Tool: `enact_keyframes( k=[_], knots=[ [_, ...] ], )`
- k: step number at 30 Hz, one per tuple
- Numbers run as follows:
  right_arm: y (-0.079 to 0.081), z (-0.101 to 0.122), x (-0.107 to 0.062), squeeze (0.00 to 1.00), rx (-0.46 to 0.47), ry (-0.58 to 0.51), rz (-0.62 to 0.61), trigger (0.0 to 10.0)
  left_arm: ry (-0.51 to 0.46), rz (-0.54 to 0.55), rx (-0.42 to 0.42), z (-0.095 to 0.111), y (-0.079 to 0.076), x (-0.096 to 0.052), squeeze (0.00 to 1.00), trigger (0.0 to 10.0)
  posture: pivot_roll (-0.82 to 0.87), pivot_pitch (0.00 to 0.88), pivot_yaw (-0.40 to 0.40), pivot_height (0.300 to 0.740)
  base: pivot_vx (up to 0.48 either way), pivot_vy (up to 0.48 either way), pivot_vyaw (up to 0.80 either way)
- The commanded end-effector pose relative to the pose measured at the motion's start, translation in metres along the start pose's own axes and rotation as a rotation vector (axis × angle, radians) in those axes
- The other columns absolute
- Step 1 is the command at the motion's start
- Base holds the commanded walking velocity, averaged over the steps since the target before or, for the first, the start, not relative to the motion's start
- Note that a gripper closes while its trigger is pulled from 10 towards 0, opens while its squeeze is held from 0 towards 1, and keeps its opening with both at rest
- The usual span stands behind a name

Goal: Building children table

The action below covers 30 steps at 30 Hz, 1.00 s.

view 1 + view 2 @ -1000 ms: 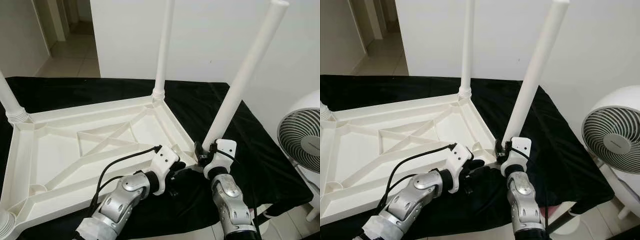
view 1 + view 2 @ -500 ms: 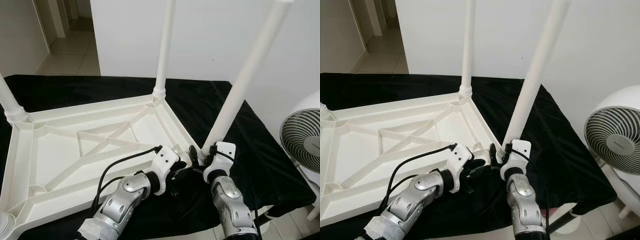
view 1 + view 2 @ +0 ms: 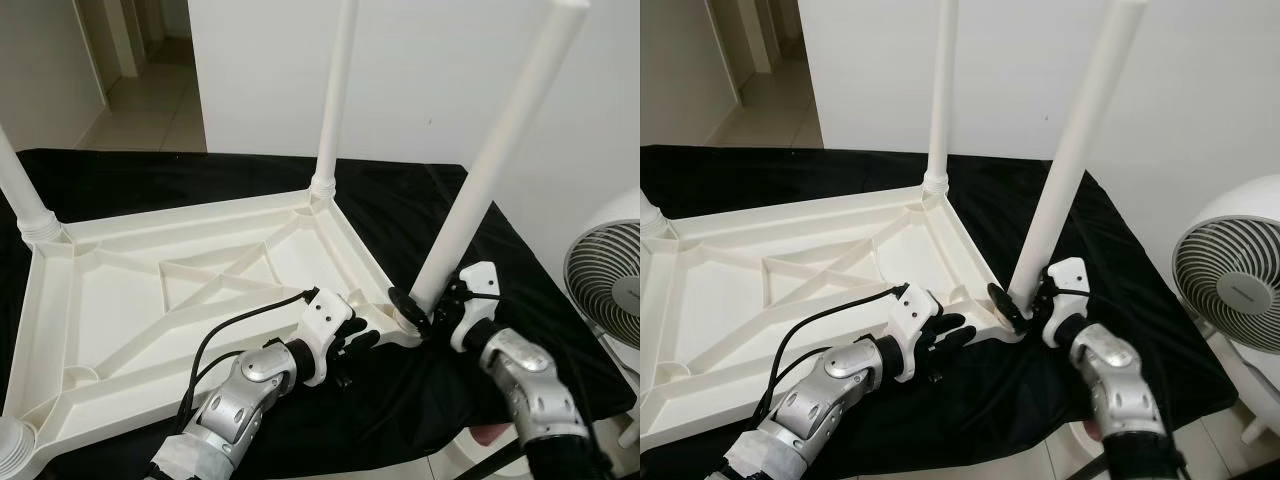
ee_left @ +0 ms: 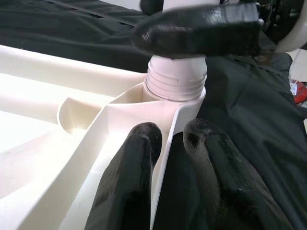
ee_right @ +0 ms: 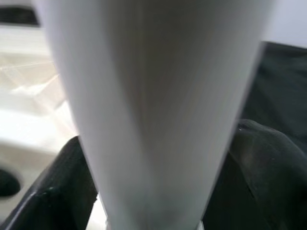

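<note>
The white table top (image 3: 180,300) lies upside down on a black cloth. One leg (image 3: 335,100) stands upright at its far corner and another (image 3: 22,200) at the left. A long white leg (image 3: 490,170) leans over the near right corner, its foot at the threaded socket (image 4: 175,79). My right gripper (image 3: 425,306) is shut around that leg's lower end; the leg (image 5: 153,110) sits between its black fingers. My left gripper (image 3: 360,338) is at the same corner, its fingers (image 4: 136,163) pinching the table top's rim just below the socket.
A white fan (image 3: 610,290) stands on the floor off the cloth's right edge. A white wall (image 3: 430,60) rises behind the table. A tiled hallway (image 3: 150,90) opens at the far left. The cloth's front edge drops off close to my arms.
My right forearm has swung out to the right and its wrist has turned around the leg's foot, which now sits at the corner socket. The left gripper has stayed on the rim.
</note>
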State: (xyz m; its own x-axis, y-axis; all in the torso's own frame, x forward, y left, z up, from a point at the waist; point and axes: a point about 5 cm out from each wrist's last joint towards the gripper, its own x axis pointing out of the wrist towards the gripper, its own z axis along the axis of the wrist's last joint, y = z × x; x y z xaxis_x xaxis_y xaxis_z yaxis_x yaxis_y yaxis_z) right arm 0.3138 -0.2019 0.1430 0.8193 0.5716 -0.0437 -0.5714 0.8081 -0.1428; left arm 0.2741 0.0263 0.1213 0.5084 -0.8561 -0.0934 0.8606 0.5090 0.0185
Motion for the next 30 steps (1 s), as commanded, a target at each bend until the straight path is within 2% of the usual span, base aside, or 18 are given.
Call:
enact_keyframes(
  k=[1, 4, 6, 7, 14, 23, 24, 26, 29, 30],
  knots=[
    [-0.004, 0.0, 0.002, 0.0, -0.026, 0.015, 0.047, 10.0, 0.009, -0.034, 0.016, 0.0, -0.001, 0.001, 0.0, 10.0, -0.01, 0.0, -0.065, 0.74, 0.0, 0.0, 0.0],
    [-0.005, -0.001, 0.006, 0.0, -0.041, 0.035, 0.09, 10.0, 0.007, -0.03, 0.017, 0.001, 0.001, 0.001, 0.0, 10.0, 0.0, 0.0, -0.066, 0.74, 0.0, 0.0, 0.0],
    [-0.002, -0.008, 0.01, 0.0, -0.041, 0.062, 0.149, 2.6, 0.004, -0.027, 0.019, 0.002, 0.002, 0.0, 0.0, 10.0, 0.01, 0.0, -0.066, 0.74, 0.0, 0.0, 0.0],
    [0.001, -0.012, 0.011, 0.0, -0.045, 0.074, 0.173, 0.0, 0.003, -0.026, 0.019, 0.003, 0.002, 0.0, 0.0, 10.0, 0.01, 0.0, -0.066, 0.74, 0.0, 0.0, 0.0],
    [0.006, -0.023, 0.011, 0.0, -0.029, 0.1, 0.257, 0.0, 0.003, -0.028, 0.02, 0.003, 0.002, -0.001, 0.0, 10.0, 0.01, 0.0, -0.061, 0.74, 0.0, 0.0, 0.0],
    [-0.004, -0.018, 0.006, 0.0, 0.015, 0.062, 0.182, 0.0, 0.001, -0.032, 0.019, 0.004, 0.002, 0.001, 0.0, 10.0, 0.0, 0.0, -0.064, 0.74, 0.0, 0.0, 0.0],
    [-0.006, -0.018, 0.007, 0.0, 0.015, 0.058, 0.143, 0.0, 0.001, -0.033, 0.019, 0.004, 0.002, 0.001, 0.0, 10.0, 0.0, 0.0, -0.064, 0.74, 0.0, 0.0, 0.0],
    [-0.011, -0.023, 0.009, 0.0, 0.013, 0.092, -0.037, 0.0, 0.002, -0.037, 0.014, 0.003, 0.001, 0.001, 0.0, 10.0, -0.01, 0.0, -0.068, 0.74, 0.0, 0.0, 0.0],
    [-0.008, -0.022, 0.01, 0.0, 0.034, 0.071, -0.106, 0.0, 0.004, -0.038, 0.012, 0.002, 0.0, 0.0, 0.0, 10.0, -0.01, 0.0, -0.069, 0.74, 0.0, 0.0, 0.0],
    [-0.003, -0.023, 0.011, 0.0, 0.093, 0.066, -0.184, 0.0, 0.005, -0.04, 0.009, 0.002, 0.0, 0.0, 0.0, 10.0, -0.02, 0.0, -0.069, 0.74, 0.0, 0.0, 0.0]
  ],
)
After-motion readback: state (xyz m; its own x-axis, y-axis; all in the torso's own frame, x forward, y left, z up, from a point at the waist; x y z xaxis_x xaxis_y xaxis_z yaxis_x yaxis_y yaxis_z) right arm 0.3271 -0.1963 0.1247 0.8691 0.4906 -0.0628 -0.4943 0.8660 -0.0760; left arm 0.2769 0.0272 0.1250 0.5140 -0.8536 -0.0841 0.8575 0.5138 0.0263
